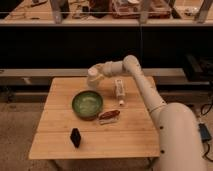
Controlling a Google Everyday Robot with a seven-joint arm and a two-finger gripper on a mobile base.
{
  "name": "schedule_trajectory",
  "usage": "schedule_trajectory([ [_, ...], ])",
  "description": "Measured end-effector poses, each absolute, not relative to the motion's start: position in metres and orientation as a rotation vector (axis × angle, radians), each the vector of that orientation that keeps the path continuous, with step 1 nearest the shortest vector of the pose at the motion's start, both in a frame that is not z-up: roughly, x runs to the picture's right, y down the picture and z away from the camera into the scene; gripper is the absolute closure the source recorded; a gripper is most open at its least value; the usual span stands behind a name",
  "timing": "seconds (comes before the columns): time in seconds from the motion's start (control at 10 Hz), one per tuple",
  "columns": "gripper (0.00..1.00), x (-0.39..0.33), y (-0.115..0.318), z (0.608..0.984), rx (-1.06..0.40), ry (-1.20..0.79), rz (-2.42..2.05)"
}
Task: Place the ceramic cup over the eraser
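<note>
We start at the left, where the eraser (75, 137) stands alone near the front edge of the tabletop (131, 141). There is bare wood all round it, so a cup has room to come down over it. Behind it and a little to the right sits the green bowl (87, 104), between the eraser and the cup (92, 78). The cup is held upright just behind the bowl, near the far edge. The gripper (98, 75) reaches it from the right and is closed on its side. We judge this side hold suits turning the cup mouth down later. We cannot tell whether the cup has left the wood. To the right lie a red-brown item (109, 116) and a white box (119, 88), both clear of the likely path forward past the bowl.
</note>
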State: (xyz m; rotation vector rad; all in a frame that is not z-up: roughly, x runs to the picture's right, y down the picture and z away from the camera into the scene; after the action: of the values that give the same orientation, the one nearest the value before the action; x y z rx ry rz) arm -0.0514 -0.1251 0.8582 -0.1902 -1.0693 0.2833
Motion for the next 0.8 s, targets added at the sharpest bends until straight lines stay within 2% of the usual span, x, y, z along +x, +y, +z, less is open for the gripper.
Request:
schedule_trajectory([
  [0.2,0.82,-0.037,-0.133,0.806,-0.174,-1.112,0.269],
  [0.4,0.82,-0.030,-0.122,0.768,-0.210,-1.135,0.269],
  [0.6,0.82,-0.035,-0.089,0.725,-0.300,-1.156,0.241],
  [0.8,0.82,-0.049,-0.036,0.679,-0.443,-1.187,0.189],
])
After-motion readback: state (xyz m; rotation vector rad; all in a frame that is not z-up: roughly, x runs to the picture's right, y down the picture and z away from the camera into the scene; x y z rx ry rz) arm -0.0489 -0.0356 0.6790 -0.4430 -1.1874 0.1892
